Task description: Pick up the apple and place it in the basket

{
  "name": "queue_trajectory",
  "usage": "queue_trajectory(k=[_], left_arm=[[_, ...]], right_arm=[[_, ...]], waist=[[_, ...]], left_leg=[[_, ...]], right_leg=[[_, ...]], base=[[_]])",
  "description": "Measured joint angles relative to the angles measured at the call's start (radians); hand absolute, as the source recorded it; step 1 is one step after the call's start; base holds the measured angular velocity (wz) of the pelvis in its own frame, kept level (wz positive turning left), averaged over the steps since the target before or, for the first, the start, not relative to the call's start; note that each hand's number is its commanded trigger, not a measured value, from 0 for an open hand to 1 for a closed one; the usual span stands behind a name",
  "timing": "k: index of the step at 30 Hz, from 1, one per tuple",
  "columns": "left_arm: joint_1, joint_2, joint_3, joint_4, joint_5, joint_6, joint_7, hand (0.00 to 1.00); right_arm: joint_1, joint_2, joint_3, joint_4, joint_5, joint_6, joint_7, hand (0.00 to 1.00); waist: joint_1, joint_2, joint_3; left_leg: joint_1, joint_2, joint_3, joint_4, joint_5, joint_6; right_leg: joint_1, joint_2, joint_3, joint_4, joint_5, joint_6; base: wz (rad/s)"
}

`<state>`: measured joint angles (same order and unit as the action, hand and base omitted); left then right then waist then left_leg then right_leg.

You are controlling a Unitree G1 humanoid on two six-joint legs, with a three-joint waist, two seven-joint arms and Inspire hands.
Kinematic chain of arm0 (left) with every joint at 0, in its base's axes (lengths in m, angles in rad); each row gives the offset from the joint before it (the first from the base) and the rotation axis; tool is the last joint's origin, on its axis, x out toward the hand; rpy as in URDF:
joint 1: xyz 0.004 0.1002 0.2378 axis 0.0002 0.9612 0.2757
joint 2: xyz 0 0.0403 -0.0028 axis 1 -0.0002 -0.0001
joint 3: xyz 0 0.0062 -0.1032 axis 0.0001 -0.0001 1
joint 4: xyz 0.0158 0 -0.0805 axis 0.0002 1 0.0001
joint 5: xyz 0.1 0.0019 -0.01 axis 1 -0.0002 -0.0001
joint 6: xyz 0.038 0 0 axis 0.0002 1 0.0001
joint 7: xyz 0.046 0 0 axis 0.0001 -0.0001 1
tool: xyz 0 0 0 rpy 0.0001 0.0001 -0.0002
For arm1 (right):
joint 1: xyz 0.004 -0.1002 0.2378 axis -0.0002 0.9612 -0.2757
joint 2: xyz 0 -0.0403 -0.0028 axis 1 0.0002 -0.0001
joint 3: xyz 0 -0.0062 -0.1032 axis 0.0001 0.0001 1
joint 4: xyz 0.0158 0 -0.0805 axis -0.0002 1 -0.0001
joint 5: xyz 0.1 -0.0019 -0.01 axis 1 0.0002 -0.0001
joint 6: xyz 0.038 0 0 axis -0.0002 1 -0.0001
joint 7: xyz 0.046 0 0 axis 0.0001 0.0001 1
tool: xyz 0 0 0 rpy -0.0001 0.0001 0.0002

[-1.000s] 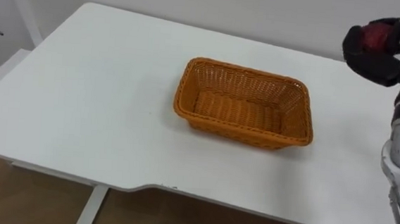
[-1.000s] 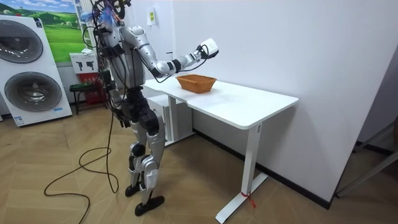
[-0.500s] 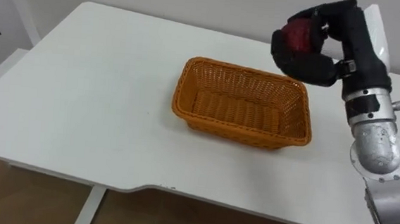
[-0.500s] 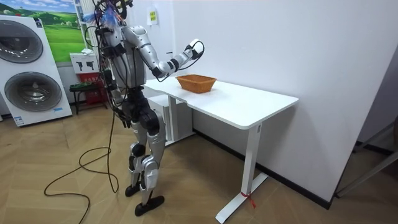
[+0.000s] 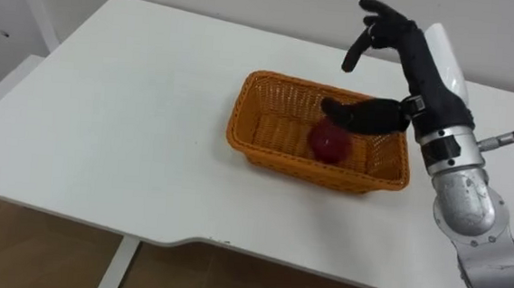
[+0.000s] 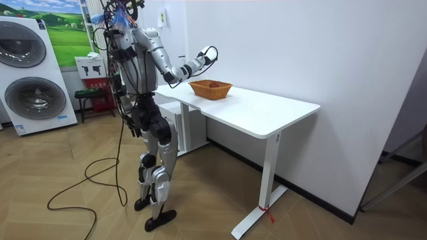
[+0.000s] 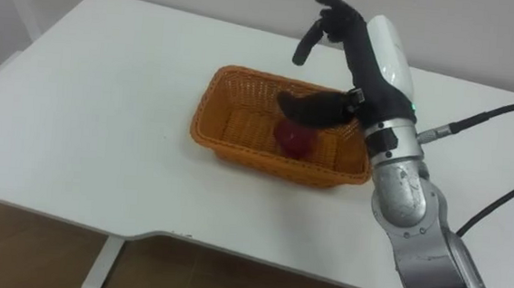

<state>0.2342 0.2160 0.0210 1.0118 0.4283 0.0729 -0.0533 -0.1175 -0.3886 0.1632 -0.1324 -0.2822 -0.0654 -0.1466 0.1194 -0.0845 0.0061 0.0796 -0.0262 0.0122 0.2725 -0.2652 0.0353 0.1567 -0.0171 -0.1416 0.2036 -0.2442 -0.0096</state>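
The basket (image 5: 309, 171) sat on the table (image 5: 132, 108), a bit right of the middle. The apple (image 5: 328, 144) lay inside it, in the right half. The right hand (image 5: 410, 62) hung above the basket's right end, over the apple. In the room view the robot stood at the table's left end, with washing machines (image 6: 33, 73) further off on the room view's left.

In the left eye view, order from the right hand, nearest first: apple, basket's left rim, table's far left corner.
1. apple, just under the right hand.
2. basket's left rim, to the hand's left.
3. table's far left corner, far across, upper left.
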Motion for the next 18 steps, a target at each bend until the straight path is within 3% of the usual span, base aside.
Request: queue_trajectory(k=[6,14,18], left_arm=[[0.004,-0.001,-0.005,0.01,0.0,-0.001,0.0,0.0],[0.022,-0.002,-0.003,0.007,-0.002,-0.001,0.002,0.0],[0.036,-0.003,0.026,0.007,-0.002,-0.017,0.028,0.0]], right_arm=[[0.0,0.0,0.0,-0.003,0.003,-0.007,0.0,0.0],[0.008,0.0,-0.038,-0.038,0.054,-0.029,-0.032,0.0],[0.022,-0.001,-0.125,-0.039,0.132,-0.045,-0.089,0.0]], waist=[[-0.005,0.007,-0.01],[-0.015,0.01,-0.0088],[-0.038,0.003,-0.0101]], left_leg=[[-0.002,0.0,-0.001,0.002,0.0,0.0],[0.011,-0.001,-0.006,0.002,0.0,0.0],[0.018,-0.003,-0.013,0.001,0.0,0.0]], right_leg=[[0.004,0.0,-0.002,0.0,0.0,0.0],[0.019,0.0,-0.012,-0.002,0.0,0.0],[0.029,-0.002,-0.02,-0.001,0.0,0.0]], base=[[0.0],[0.03],[0.04]])
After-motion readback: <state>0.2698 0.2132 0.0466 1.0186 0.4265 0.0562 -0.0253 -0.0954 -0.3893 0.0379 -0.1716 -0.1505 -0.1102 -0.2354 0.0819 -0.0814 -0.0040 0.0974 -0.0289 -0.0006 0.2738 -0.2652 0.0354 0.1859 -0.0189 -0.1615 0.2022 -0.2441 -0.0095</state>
